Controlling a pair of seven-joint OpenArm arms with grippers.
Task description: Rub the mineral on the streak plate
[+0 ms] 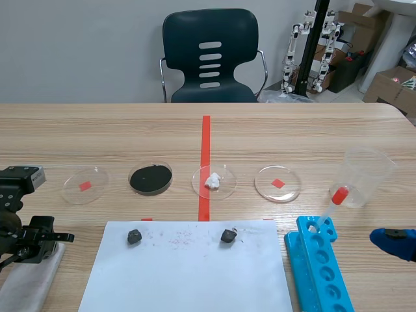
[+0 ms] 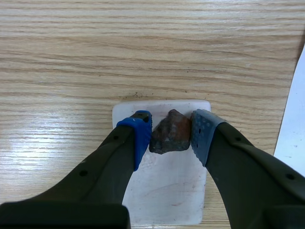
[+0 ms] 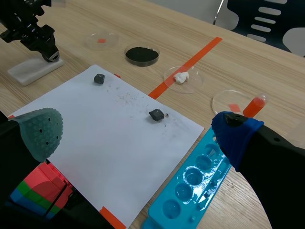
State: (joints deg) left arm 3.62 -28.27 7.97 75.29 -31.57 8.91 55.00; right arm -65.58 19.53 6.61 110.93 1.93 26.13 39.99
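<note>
A reddish-brown mineral is pinched between the blue pads of my left gripper, which is shut on it. It hangs over the far end of the white streak plate; whether it touches the plate I cannot tell. In the scene view the left gripper stands at the near left of the table over the streak plate. My right gripper is open and holds nothing, raised at the near right, beside the blue tube rack.
A white paper sheet carries two dark minerals. Behind it stand several petri dishes, one with black powder and one with a white lump. A plastic cup and red-filled dropper are at the right.
</note>
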